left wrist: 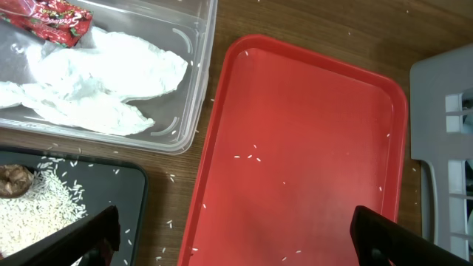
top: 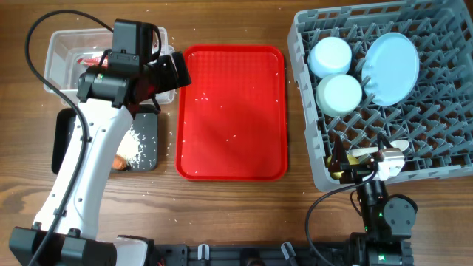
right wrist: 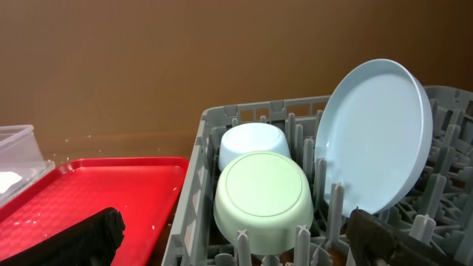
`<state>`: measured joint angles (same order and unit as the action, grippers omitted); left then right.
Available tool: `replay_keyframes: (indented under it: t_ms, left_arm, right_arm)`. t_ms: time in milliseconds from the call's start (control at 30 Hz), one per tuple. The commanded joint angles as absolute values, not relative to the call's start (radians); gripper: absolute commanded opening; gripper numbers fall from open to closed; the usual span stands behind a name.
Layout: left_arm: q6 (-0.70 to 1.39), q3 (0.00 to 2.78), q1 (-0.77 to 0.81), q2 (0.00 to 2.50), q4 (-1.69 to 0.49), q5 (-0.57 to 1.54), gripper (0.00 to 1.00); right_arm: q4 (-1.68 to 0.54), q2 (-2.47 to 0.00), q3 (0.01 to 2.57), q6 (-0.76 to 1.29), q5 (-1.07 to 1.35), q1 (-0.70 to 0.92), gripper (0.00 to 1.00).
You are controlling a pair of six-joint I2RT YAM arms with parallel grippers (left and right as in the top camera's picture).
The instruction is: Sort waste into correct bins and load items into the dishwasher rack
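The clear tub (top: pixel 63 44) holds the red wrapper (left wrist: pixel 52 18) and the white napkin (left wrist: pixel 111 74). The black tray (top: pixel 148 125) holds loose rice (left wrist: pixel 33 210) and a brown scrap (left wrist: pixel 13 179); an orange bit (top: pixel 120 161) lies at its edge. The grey rack (top: pixel 310 148) holds two bowls (top: pixel 329 55) (top: pixel 340 94), the blue plate (top: pixel 392 66), a white spoon (top: pixel 367 153) and a partly hidden yellow cup (top: pixel 335 164). My left gripper (left wrist: pixel 236 236) is open and empty over the red tray's left edge. My right gripper (right wrist: pixel 236 247) is open and empty at the rack's near edge.
The flat red serving tray (top: pixel 233 111) lies between the bins and the rack, with a few rice grains on it. Stray rice is scattered on the wooden table around the black tray. The left arm reaches over the black tray.
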<state>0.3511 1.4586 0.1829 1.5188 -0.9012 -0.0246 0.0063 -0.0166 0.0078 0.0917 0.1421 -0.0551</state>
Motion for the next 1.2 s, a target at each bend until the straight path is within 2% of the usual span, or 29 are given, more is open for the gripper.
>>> replay_keyframes:
  t_ms: [0, 467, 533, 600, 700, 833, 933, 1167]
  left_arm:
    - [0.360, 1.457, 0.178, 1.522, -0.900, -0.019, 1.00]
    - [0.343, 1.455, 0.175, 1.473, -0.890, -0.055, 1.00]
    - [0.234, 1.354, 0.171, 1.354, -0.719, -0.027, 1.00]
    - [0.125, 1.137, 0.123, 1.186, -0.496, 0.075, 1.00]
    - [0.108, 0.722, -0.031, 0.881, -0.195, 0.237, 1.00]
    - [0.108, 0.312, -0.124, 0.485, -0.014, 0.242, 1.00]
    - [0.109, 0.124, -0.125, 0.230, 0.008, 0.210, 1.00]
    - [0.109, 0.006, -0.125, 0.028, -0.011, 0.163, 1.00]
  right_arm:
    - [0.014, -0.004, 0.005, 0.081, 0.158, -0.050, 1.00]
    - [0.014, -0.004, 0.005, 0.081, 0.158, -0.050, 1.00]
    - [0.014, -0.004, 0.005, 0.081, 0.158, -0.050, 1.00]
    - [0.014, -0.004, 0.005, 0.081, 0.158, -0.050, 1.00]
    - [0.014, -0.004, 0.005, 0.081, 0.158, -0.050, 1.00]
    - [0.014, -0.004, 0.005, 0.081, 0.158, -0.050, 1.00]
    - [0.014, -0.004, 0.005, 0.081, 0.158, -0.050, 1.00]
    - [0.014, -0.004, 0.005, 0.081, 0.158, -0.050, 1.00]
